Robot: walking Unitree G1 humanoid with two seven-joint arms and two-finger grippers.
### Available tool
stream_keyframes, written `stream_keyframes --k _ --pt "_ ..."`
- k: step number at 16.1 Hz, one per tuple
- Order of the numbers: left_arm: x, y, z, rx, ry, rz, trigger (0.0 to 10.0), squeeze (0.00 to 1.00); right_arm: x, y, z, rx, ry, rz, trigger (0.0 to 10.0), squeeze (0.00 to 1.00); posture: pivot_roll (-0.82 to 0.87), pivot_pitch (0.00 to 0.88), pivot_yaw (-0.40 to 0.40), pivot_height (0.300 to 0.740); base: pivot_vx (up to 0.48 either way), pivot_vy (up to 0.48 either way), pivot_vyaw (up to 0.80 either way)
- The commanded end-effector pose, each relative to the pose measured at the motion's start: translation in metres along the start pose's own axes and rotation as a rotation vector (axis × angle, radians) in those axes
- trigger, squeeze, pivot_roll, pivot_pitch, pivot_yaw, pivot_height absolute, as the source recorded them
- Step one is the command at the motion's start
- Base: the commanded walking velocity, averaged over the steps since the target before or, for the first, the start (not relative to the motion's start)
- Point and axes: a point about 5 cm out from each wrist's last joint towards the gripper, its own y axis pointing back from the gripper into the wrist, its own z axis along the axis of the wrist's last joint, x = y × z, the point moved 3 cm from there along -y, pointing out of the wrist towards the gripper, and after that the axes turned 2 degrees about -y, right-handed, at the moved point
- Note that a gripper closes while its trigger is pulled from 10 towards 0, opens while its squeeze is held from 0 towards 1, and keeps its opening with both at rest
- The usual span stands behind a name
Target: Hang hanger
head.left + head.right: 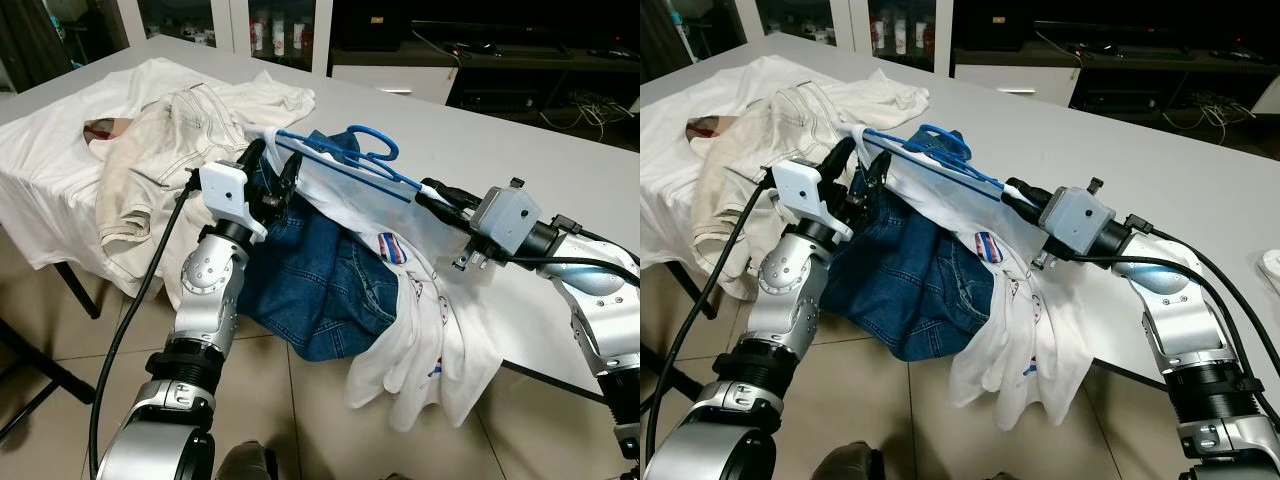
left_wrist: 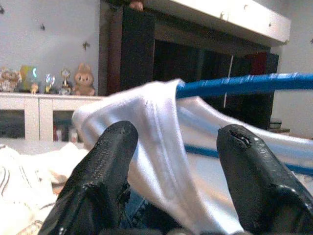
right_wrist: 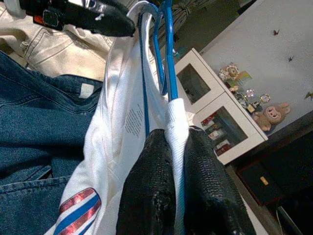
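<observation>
Hanger [image 1: 352, 158], blue, sits mid-frame in the left eye view, held up above the worktop [image 1: 520, 140] with a white shirt [image 1: 420, 290] draped over it. Hook loop points to upper centre. Right claw [image 3: 177, 161] is pinched tight on hanger bar plus shirt fabric at the right end, fingers nearly touching. Left claw [image 2: 173, 161] is at the hanger's left end, fingers spread wide with a fold of white shirt and the blue bar between them; contact cannot be told. Shirt hangs down off the worktop edge toward lower centre, red-blue stripe print [image 1: 392, 248] visible. Blue jeans [image 1: 320, 290] lie under the hanger, spilling over the edge. Cream trousers [image 1: 165, 150] and white cloth [image 1: 50, 170] piled upper left. Tiled floor [image 1: 300, 410] below.
</observation>
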Motion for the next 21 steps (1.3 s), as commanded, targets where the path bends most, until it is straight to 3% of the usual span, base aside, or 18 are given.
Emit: stream_keyframes --k 1,2,3,4,8,13,18,19,21 --pt "0.000 -0.005 -0.001 0.014 0.008 0.004 10.0 0.00 -0.008 0.005 0.006 -0.017 0.004 -0.029 10.0 0.00 0.05 0.000 -0.048 0.710 0.000 0.000 0.00" --pt "0.000 -0.005 -0.001 0.016 0.012 0.005 10.0 0.00 -0.009 0.006 0.006 -0.017 0.004 -0.031 10.0 0.00 0.05 0.000 -0.048 0.710 0.000 0.000 0.00" --pt "0.000 -0.006 -0.002 0.020 0.017 0.008 3.2 0.00 -0.010 0.006 0.005 -0.011 0.004 -0.035 10.0 0.00 0.05 0.000 -0.048 0.710 0.000 0.000 0.00" --pt "-0.002 -0.006 -0.002 0.018 0.040 0.003 0.0 0.00 -0.011 0.007 0.004 -0.008 0.005 -0.041 10.0 0.00 0.05 0.000 -0.048 0.710 0.000 0.000 0.00" --pt "-0.002 -0.004 -0.007 0.039 0.039 0.005 0.0 0.00 -0.012 0.007 0.006 -0.014 0.002 -0.044 10.0 0.00 0.05 0.000 -0.048 0.710 0.000 0.000 0.00" --pt "0.002 -0.004 -0.007 0.043 0.036 0.017 0.0 0.00 0.000 0.006 0.007 -0.033 -0.028 -0.010 10.0 0.00 0.05 0.000 -0.043 0.710 0.000 0.000 0.00" --pt "0.003 -0.004 -0.007 0.041 0.035 0.021 0.0 0.00 0.007 0.015 -0.005 0.033 -0.045 0.061 10.0 0.00 0.05 0.000 -0.040 0.710 0.000 0.000 0.00" --pt "0.003 -0.004 -0.007 0.042 0.037 0.018 0.0 0.00 0.003 0.017 -0.014 0.085 -0.025 0.029 10.0 0.00 0.05 0.000 -0.039 0.710 0.000 0.000 0.00" --pt "0.002 -0.003 -0.008 0.041 0.041 0.016 0.0 0.00 0.002 0.016 -0.014 0.085 -0.031 0.026 10.0 0.00 0.05 0.000 -0.039 0.710 0.000 0.000 0.00"
